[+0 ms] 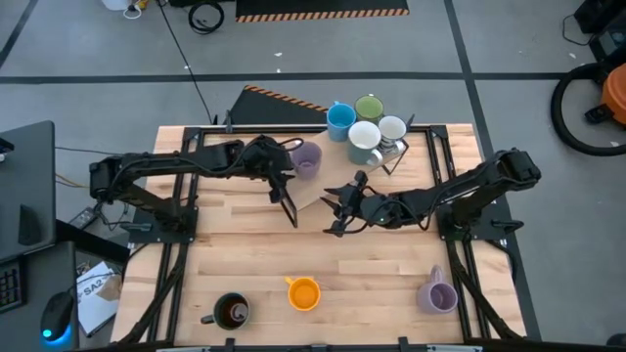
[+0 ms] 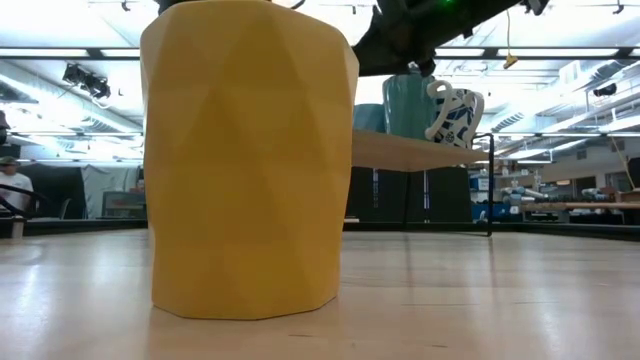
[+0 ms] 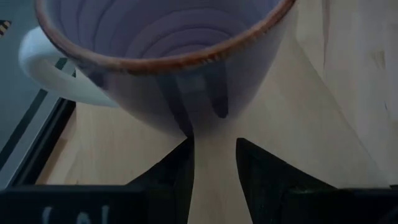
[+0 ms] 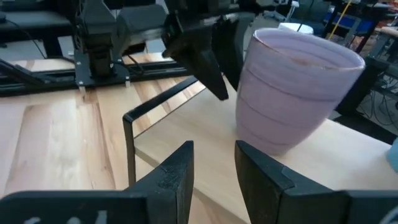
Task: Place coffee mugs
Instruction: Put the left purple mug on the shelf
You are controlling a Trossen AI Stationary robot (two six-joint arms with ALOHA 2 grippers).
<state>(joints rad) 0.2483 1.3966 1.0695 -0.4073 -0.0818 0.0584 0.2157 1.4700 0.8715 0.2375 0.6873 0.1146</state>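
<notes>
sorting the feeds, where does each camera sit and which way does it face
High view: overhead, straight down on the table; both arms show.
Low view: at tabletop height, level across; the orange mug fills it.
Left wrist view: on the left arm, facing a lavender mug; own end effector open.
Right wrist view: on the right arm, facing the same lavender mug; own end effector open.
Shared: both wrist views show that mug.

A lab or workshop: concrete floor (image 1: 411, 49), hazard-striped mat (image 1: 323, 12) (ceiling strip lights too), cluttered workbenches (image 2: 590, 208).
</notes>
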